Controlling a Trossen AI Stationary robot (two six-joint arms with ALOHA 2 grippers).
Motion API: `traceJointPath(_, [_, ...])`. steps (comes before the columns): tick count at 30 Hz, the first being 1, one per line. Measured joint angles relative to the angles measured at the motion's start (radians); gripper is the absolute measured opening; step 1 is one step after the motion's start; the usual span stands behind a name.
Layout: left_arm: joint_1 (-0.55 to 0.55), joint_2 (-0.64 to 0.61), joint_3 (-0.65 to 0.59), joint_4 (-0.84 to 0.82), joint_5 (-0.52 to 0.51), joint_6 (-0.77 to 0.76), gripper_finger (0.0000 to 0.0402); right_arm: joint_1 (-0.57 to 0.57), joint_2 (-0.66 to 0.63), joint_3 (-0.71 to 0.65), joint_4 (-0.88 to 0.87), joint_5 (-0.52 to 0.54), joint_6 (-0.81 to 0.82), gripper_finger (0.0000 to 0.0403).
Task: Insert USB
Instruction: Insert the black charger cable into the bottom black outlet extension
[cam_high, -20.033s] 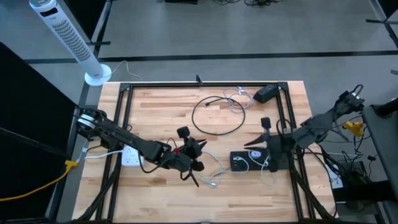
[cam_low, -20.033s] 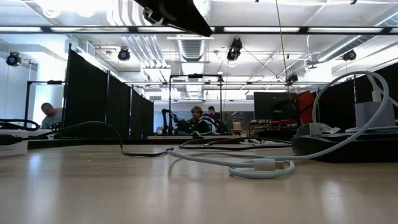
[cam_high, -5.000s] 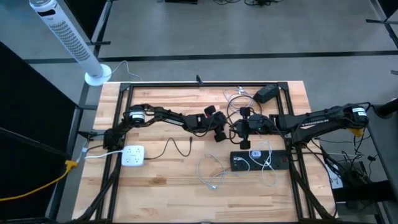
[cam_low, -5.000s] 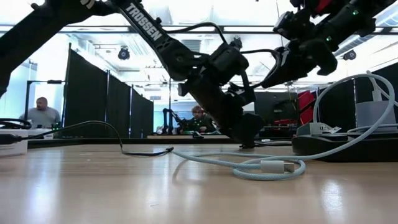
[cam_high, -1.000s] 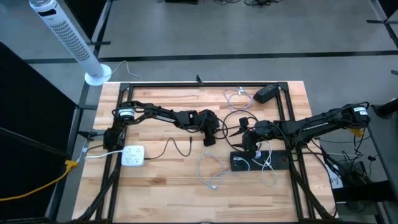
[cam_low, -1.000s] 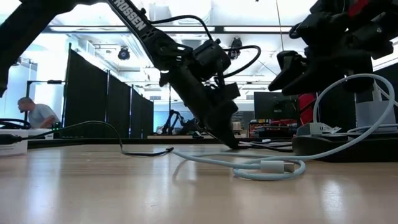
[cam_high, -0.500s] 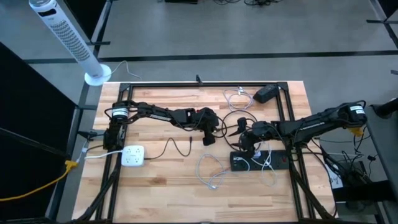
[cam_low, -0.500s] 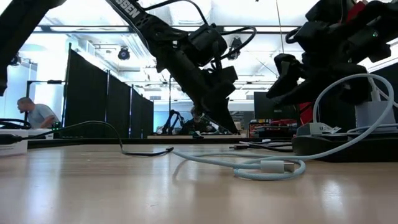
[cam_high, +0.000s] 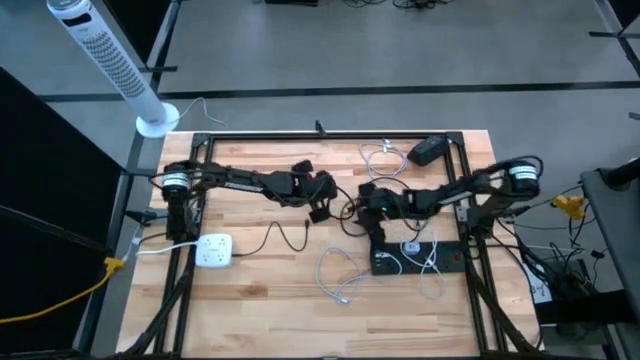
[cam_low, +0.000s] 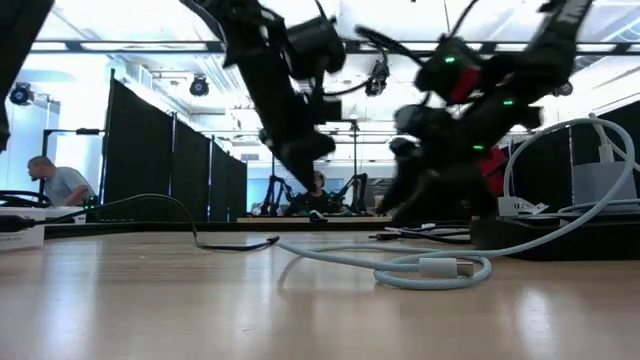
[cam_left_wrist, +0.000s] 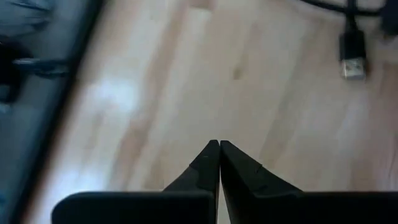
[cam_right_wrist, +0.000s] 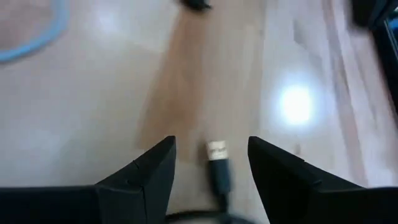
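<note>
A black cable's USB plug (cam_right_wrist: 217, 150), with a silver tip, lies flat on the wooden table; it also shows farther off in the left wrist view (cam_left_wrist: 353, 62). My right gripper (cam_right_wrist: 211, 146) stands open low over it, one finger on each side of the plug, touching nothing; in the high view it is at the table's middle (cam_high: 363, 198). My left gripper (cam_left_wrist: 219, 146) is shut and empty, raised above the table just left of the right one (cam_high: 321, 208). The black hub (cam_high: 415, 258) lies near the right gripper, toward the near edge.
A white outlet block (cam_high: 212, 250) with a black lead lies at the near left. A loose white cable (cam_high: 340, 280) curls near the front, also seen in the low view (cam_low: 430, 268). A black adapter (cam_high: 430, 150) and a thin white cable (cam_high: 380, 155) lie at the far right.
My left gripper has sunk toward the table and moved toward the table's far side, tipping less steeply. My right gripper has swung toward the table's left and sunk down over the black cable's plug, its fingers wider than before.
</note>
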Motion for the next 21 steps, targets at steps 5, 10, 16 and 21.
traceJointPath(5, [-0.014, -0.063, -0.013, -0.008, -0.036, -0.013, 0.0, -0.061, 0.084, 0.12, -0.181, -0.027, 0.045, 0.0184])
traceJointPath(10, [-0.026, -0.072, -0.022, -0.014, -0.036, -0.025, 0.0, -0.101, 0.149, 0.193, -0.331, -0.127, 0.053, 0.0145])
traceJointPath(16, [-0.027, -0.068, -0.053, -0.021, -0.036, -0.024, 0.0, -0.101, 0.184, 0.202, -0.353, -0.146, 0.074, 0.0042])
traceJointPath(21, [-0.027, -0.068, -0.094, -0.021, -0.036, -0.03, 0.0, -0.093, 0.114, 0.192, -0.37, -0.141, 0.077, 0.0049])
